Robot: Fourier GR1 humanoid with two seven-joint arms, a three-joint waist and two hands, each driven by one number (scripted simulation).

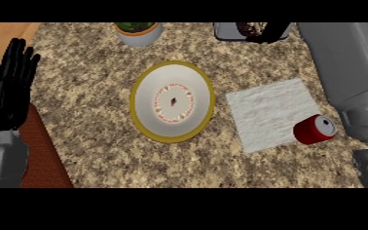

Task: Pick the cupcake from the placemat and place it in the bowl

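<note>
The yellow-rimmed bowl (147,122) stands at the counter's middle. Inside it, at the centre, is only its printed pattern: a ring of red specks and a dark spot. The white placemat (269,114) lies to the bowl's right with no cupcake on it. My left hand (17,80) rests open at the left edge, fingers up, well apart from the bowl. My right hand shows at the top edge, holding the cupcake; a grey piece (360,168) appears at the lower right edge.
A red can (314,129) lies at the placemat's lower right corner. A large grey body (338,58) fills the right side. At the back stand a potted plant (138,31) and a grey box (248,30), with my black right hand over it.
</note>
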